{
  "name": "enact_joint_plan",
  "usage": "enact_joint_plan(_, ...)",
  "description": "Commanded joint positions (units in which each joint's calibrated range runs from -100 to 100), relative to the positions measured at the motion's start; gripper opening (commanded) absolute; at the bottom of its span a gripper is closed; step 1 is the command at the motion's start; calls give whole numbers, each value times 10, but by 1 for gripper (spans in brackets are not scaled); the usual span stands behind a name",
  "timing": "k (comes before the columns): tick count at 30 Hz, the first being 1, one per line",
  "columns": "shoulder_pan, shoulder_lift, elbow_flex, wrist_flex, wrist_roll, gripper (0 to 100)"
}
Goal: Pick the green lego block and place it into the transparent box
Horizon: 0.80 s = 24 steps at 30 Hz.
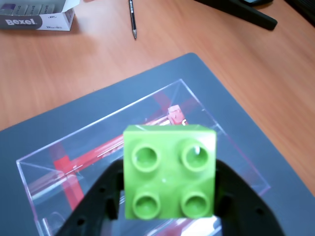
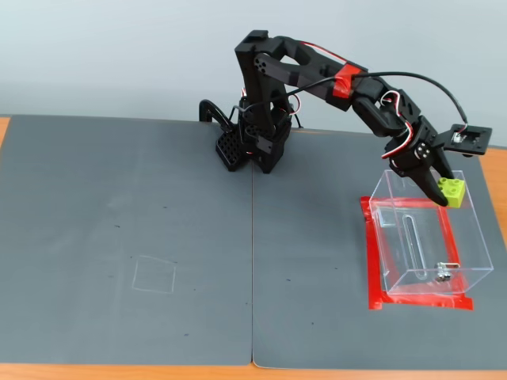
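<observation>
We hold the block (image 1: pixel 170 170) clenched in our hand (image 2: pixel 444 192), studs toward the wrist camera, hanging just over the far rim of the box (image 2: pixel 475 237), whose open top lies directly below.

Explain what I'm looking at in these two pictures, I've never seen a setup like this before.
It is a small black robot arm bolted at the back of a grey mat on a wooden table. The fixed view looks down at the whole scene. The wrist view comes from a camera riding on the arm. Its pincer grips a green lego block over a clear plastic box, which sits inside a red tape outline. A pen and a cardboard carton lie beyond the mat.
</observation>
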Motion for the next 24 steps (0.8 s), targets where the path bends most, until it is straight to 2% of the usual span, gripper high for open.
enact_joint_plan(1, -7, 18, -47, 5, -2, 13)
enact_joint_plan(10, -14, 27, -46, 5, -2, 13)
enact_joint_plan(17, -15, 27, -39, 5, -2, 29)
enact_joint_plan(24, -11, 20, -40, 5, -2, 29)
